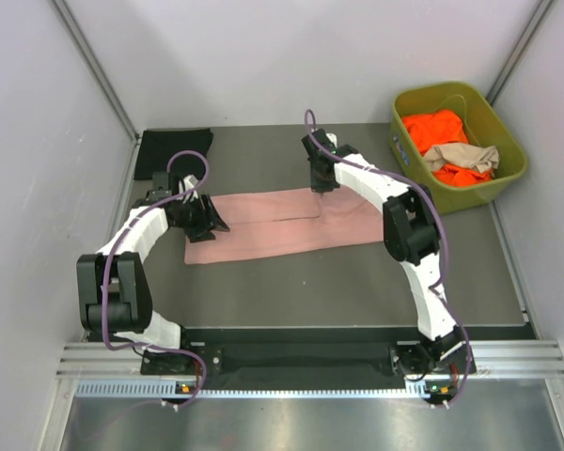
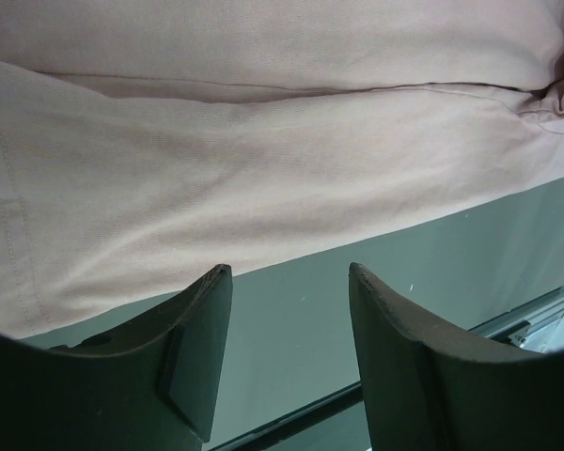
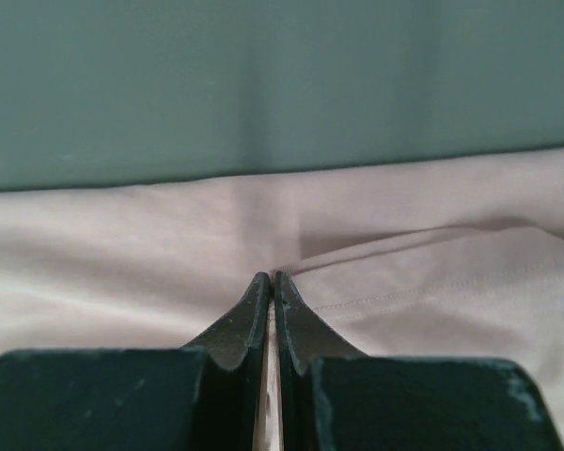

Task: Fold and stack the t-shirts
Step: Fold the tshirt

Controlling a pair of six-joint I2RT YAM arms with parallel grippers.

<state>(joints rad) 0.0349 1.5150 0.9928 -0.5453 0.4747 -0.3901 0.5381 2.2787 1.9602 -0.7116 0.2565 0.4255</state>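
Note:
A dusty pink t-shirt (image 1: 273, 230) lies folded into a long band across the middle of the table. My left gripper (image 1: 213, 222) is at its left end, open and empty, its jaws over the table just off the shirt's near edge (image 2: 263, 169). My right gripper (image 1: 321, 184) is at the shirt's far edge near the middle, shut with a thin fold of the pink cloth (image 3: 122, 254) pinched between its fingertips (image 3: 259, 293). A folded black t-shirt (image 1: 174, 150) lies at the back left. Orange (image 1: 432, 127) and tan (image 1: 462, 156) shirts lie in the bin.
An olive-green plastic bin (image 1: 508, 155) stands at the back right, on the mat's corner. White walls close in on both sides and behind. The dark mat's front edge (image 1: 357, 329) runs just ahead of the arm bases.

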